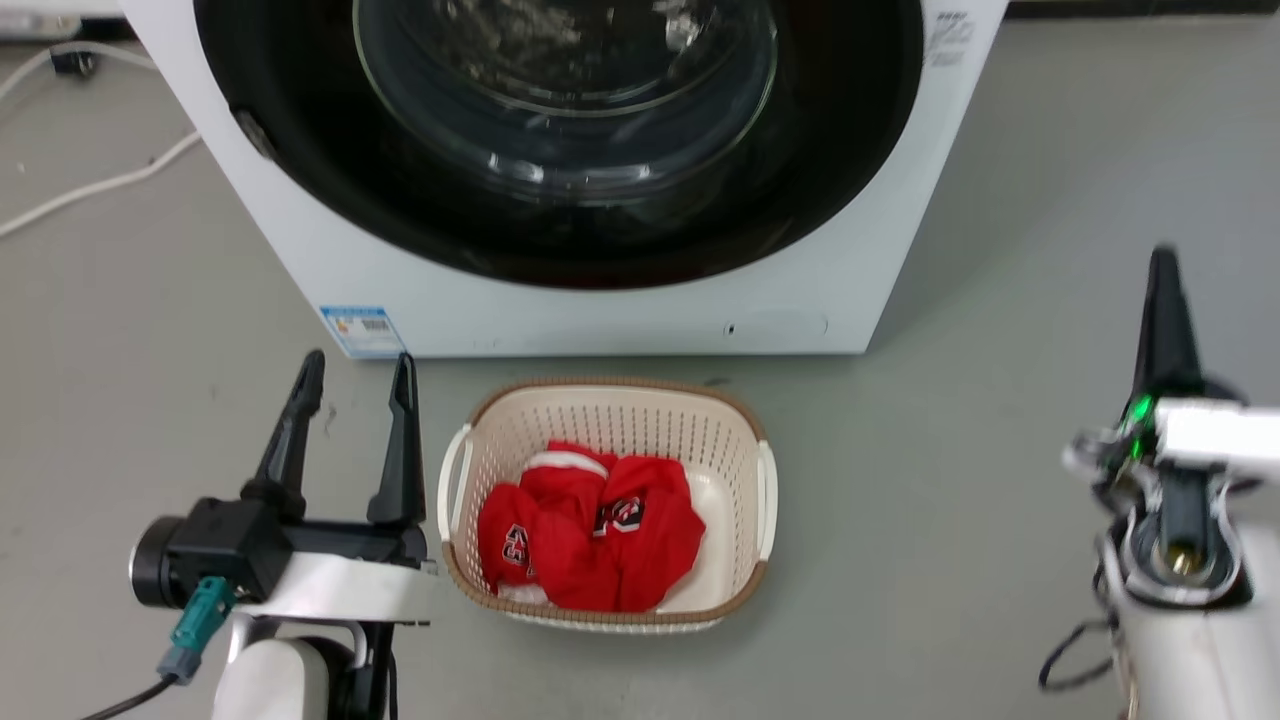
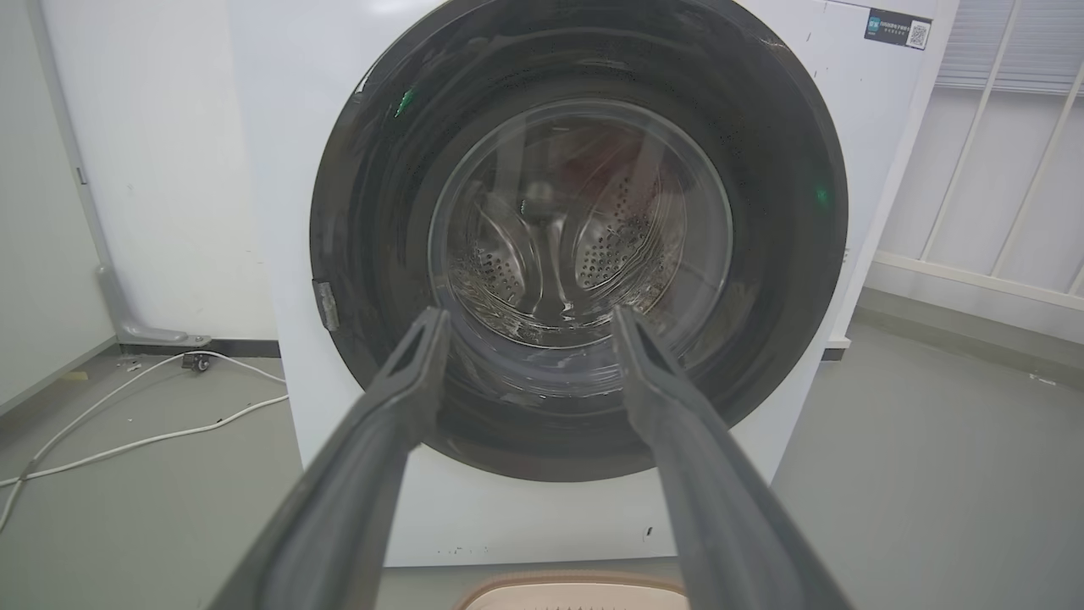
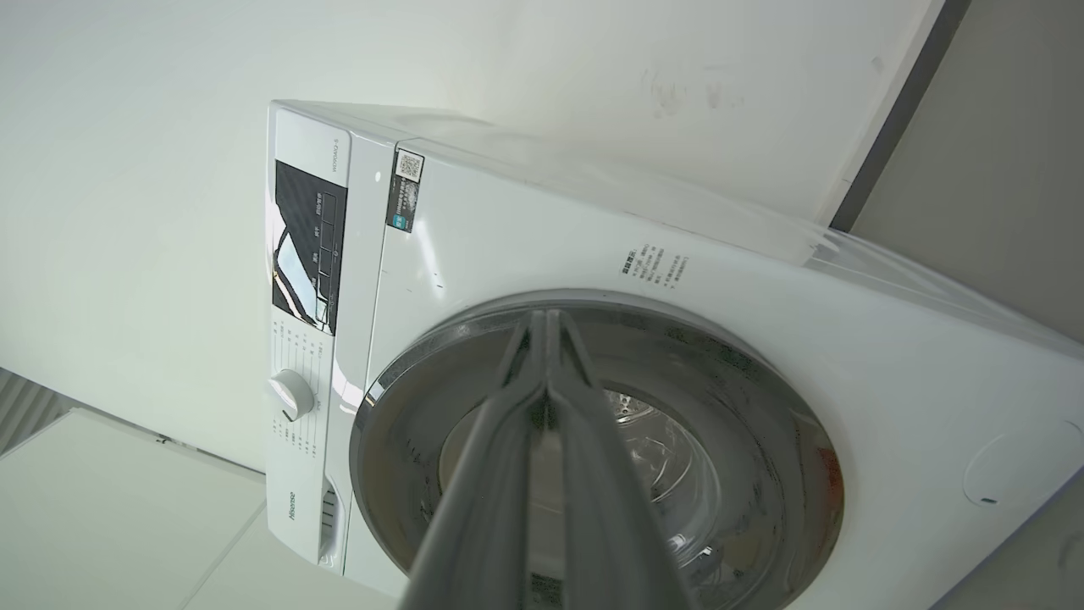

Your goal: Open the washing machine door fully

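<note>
The door (image 1: 565, 130) sits shut on the machine (image 1: 600, 320). Left gripper (image 1: 358, 365) is spread wide, empty; right gripper (image 1: 1163, 262) is clenched tight, holding nothing.

Laundry room: washing machine (image 1: 600, 320), clothes basket (image 1: 610, 386)

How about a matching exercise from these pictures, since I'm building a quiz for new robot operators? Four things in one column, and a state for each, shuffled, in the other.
Things:
1. door
2. left gripper
3. right gripper
4. basket

States:
A. holds red clothes
B. fingers pressed together
C. closed flat against the washing machine
D. fingers spread apart, nothing between them

Pairs: 1-C, 2-D, 3-B, 4-A
</note>
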Robot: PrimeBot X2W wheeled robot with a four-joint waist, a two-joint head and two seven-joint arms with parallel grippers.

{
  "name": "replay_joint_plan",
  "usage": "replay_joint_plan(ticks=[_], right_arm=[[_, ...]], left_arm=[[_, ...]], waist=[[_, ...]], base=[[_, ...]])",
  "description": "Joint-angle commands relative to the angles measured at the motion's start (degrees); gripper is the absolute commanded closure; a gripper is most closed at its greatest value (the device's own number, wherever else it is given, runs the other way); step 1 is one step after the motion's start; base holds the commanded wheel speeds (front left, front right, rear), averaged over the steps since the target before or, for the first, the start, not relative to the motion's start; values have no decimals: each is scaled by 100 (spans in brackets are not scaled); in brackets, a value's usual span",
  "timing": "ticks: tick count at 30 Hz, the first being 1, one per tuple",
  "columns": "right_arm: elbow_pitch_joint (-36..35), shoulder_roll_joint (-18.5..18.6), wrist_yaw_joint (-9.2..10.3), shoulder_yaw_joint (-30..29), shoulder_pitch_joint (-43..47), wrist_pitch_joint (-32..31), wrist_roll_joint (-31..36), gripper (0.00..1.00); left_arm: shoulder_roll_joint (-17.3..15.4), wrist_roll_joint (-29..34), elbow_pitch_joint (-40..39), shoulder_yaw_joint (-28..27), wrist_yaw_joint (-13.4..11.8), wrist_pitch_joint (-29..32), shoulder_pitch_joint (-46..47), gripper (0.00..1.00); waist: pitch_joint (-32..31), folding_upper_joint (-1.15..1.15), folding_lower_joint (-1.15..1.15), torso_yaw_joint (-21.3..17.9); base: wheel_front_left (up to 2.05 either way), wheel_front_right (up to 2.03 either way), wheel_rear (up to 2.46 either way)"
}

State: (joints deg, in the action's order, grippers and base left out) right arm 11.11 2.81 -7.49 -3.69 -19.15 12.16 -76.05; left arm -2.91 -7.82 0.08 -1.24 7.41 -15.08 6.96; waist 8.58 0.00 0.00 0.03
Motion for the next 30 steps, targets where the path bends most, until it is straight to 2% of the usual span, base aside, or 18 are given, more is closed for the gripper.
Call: replay_joint_plan(ticks=[1, 9, 16, 23, 30], right_arm=[[64, 52, -1, -67, -274, -101, -60, 100], [1021, 517, -1, -354, -2273, -1145, -348, 100], [2344, 935, -1, -138, -4155, -2320, 93, 100], [3633, 910, 0, 192, -5634, -3472, 738, 100], [4587, 764, 0, 320, -6558, -3924, 1388, 100]], left_arm=[[2, -31, -43, -27, 15, -13, 113, 0], [-34, -51, -125, -64, 15, -13, 534, 0], [-80, -61, -161, -43, 15, -13, 765, 0], [-125, -94, -209, -12, 15, -13, 940, 0], [-156, -111, -264, 41, 15, -13, 1109, 0]], waist=[[333, 0, 0, 48], [947, 0, 0, 57], [1255, 0, 0, 32], [1497, 0, 0, 25], [1781, 0, 0, 77]], base=[[0, 0, 0], [0, 0, 0], [0, 0, 0], [0, 0, 0], [0, 0, 0]])
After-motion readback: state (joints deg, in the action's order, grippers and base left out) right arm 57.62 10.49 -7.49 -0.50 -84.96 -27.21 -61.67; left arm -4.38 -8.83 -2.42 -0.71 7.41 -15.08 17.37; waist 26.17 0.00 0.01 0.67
